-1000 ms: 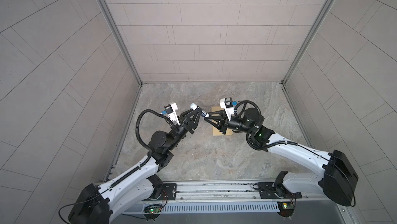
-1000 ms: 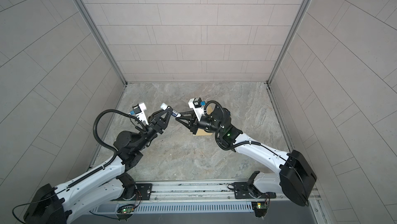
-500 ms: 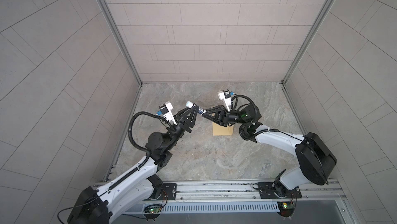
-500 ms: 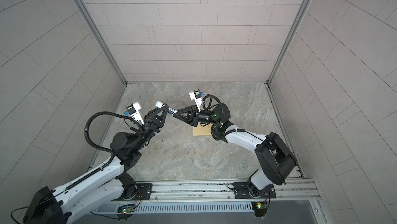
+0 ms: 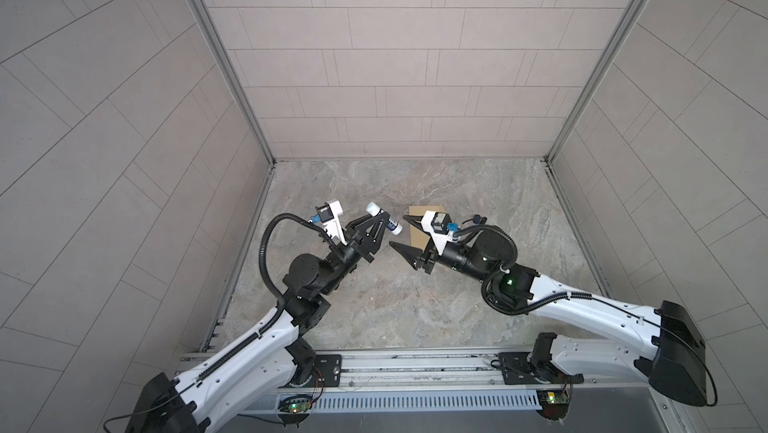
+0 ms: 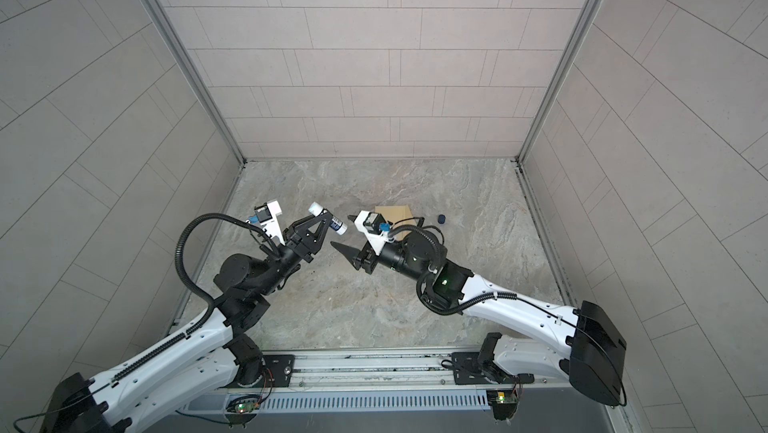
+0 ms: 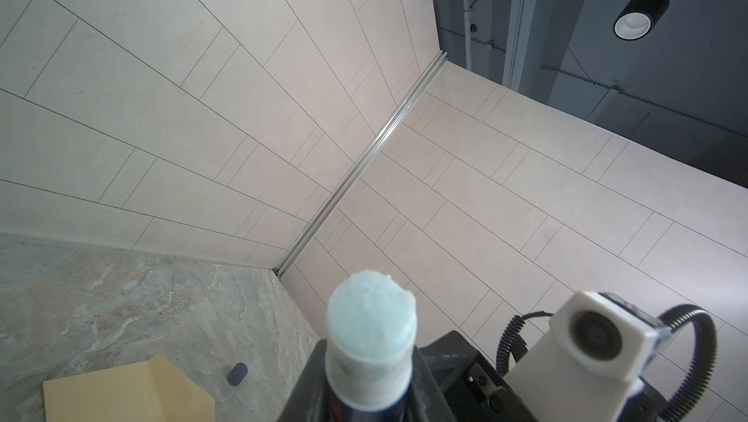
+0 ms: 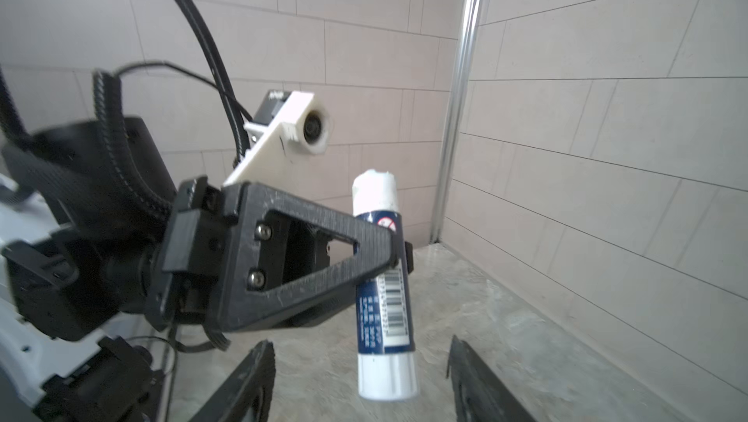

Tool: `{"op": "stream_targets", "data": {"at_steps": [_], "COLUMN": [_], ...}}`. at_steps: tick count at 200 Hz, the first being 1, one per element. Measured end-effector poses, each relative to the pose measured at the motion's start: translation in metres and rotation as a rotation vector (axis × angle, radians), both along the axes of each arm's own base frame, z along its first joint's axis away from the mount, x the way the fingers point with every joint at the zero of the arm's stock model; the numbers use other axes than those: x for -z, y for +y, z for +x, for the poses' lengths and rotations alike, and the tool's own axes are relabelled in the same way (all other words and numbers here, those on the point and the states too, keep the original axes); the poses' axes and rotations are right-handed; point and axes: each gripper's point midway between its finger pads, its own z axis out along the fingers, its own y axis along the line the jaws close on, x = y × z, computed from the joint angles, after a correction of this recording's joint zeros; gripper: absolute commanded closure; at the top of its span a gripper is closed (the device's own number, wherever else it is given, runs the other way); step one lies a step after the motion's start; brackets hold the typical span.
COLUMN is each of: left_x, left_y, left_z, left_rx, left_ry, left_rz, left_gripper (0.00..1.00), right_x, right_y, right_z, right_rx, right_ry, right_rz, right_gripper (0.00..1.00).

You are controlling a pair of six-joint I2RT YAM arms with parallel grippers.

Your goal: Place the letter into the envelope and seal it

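Right wrist, not left, shows glue stick barcode.

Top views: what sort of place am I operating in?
Likely a purpose-built robot test cell, not a real office: tile-patterned wall panels on three sides, aluminium corner posts, a marble-look floor and a mounting rail along the near edge.

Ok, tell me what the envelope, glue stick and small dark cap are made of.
The envelope: matte tan paper, creased flap. The glue stick: smooth plastic tube, printed barcode label, waxy pale-blue tip. The cap: likely dark plastic, too small to tell.
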Motion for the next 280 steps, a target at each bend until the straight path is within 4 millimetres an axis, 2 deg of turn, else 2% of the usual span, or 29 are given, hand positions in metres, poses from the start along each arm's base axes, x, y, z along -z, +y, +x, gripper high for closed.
{"op": "stream_targets", "data": {"at_steps": [16, 33, 83, 142, 176, 280], "left_x": [0.001, 0.001, -0.001, -0.001, -0.001, -0.001], "left_y": [0.0, 0.001, 0.002, 0.002, 0.002, 0.002], "left_z": [0.001, 0.001, 0.002, 0.002, 0.002, 0.002], "left_rx": [-0.004, -0.008, -0.012, -0.011, -0.011, -0.005], "left_ry": [0.004, 0.005, 0.005, 0.008, 0.01, 0.02], "left_rz": [0.0, 0.0, -0.007, -0.009, -0.011, -0.022], "left_gripper": [1.0, 1.0, 1.0, 1.0, 1.0, 1.0], "right_x": [0.017, 0.023, 0.019, 0.008, 0.009, 0.014], "right_y": [0.001, 0.005, 0.012, 0.005, 0.004, 0.006], "right_z": [0.001, 0.001, 0.004, 0.01, 0.013, 0.016], "right_rx": [0.066, 0.121, 0.268, 0.351, 0.369, 0.378], "right_ry": [-0.059, -0.119, -0.248, -0.28, -0.276, -0.268], "right_rz": [-0.089, -0.146, -0.182, -0.155, -0.155, -0.162], "right_gripper": [0.33, 0.36, 0.45, 0.55, 0.62, 0.62]}}
